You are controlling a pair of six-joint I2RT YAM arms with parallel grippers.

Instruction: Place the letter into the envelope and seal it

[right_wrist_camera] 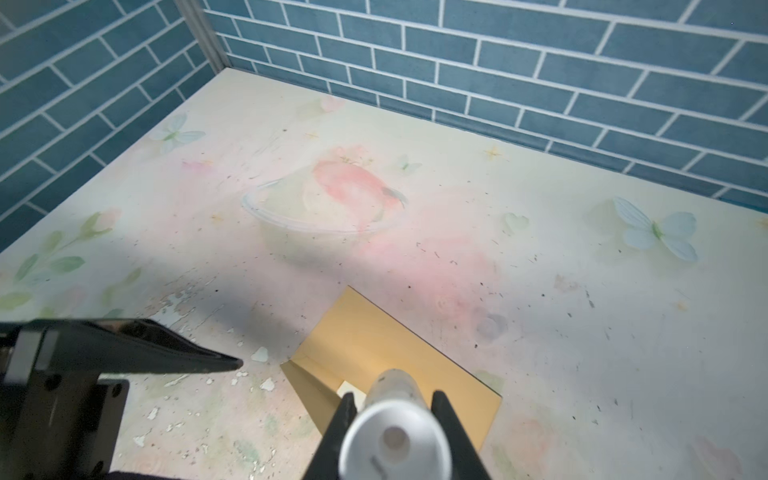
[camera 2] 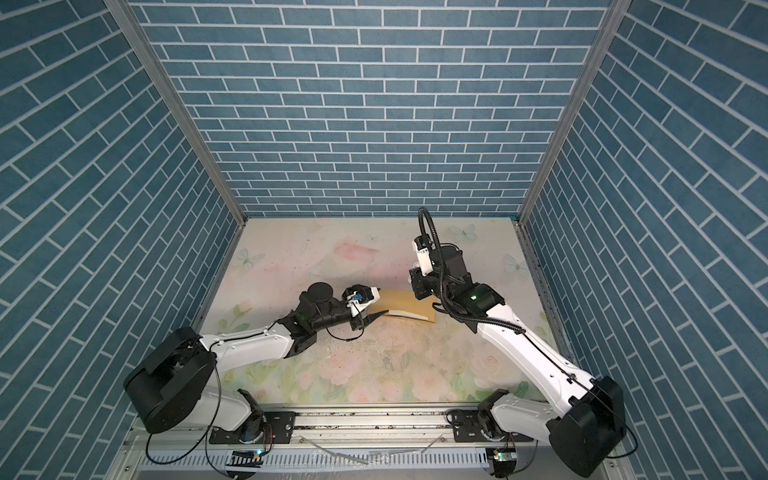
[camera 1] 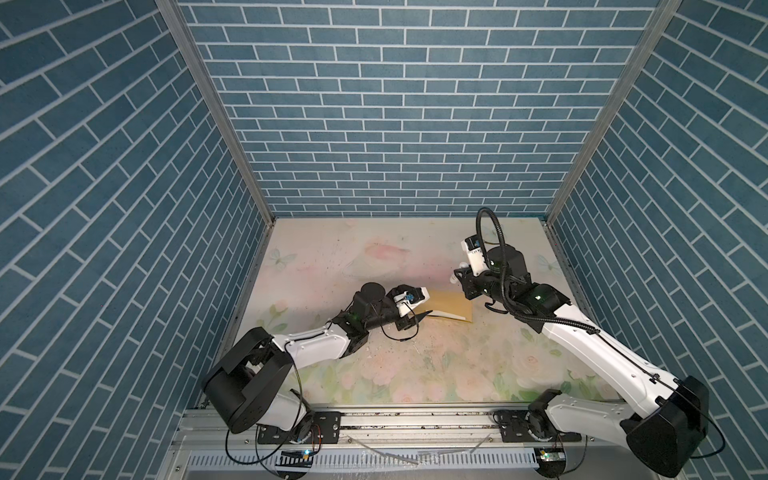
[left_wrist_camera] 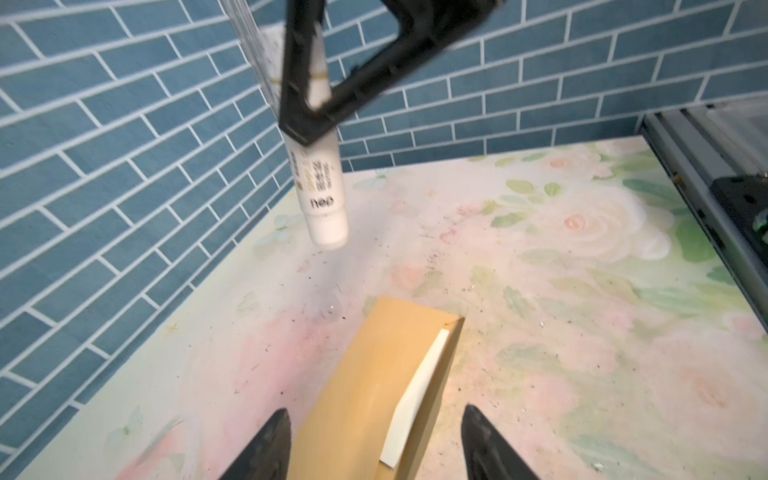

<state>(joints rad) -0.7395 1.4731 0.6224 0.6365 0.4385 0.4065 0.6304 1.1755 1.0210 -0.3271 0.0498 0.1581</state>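
right wrist view: your right gripper (right_wrist_camera: 392, 411) clamps the stick (right_wrist_camera: 395, 432), envelope (right_wrist_camera: 399, 340) mouth directly beyond; left gripper (left_wrist_camera: 374, 444) released.

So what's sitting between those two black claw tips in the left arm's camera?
In the left wrist view, the envelope lies between the left gripper's open fingertips, a pale strip of the letter showing at its mouth.
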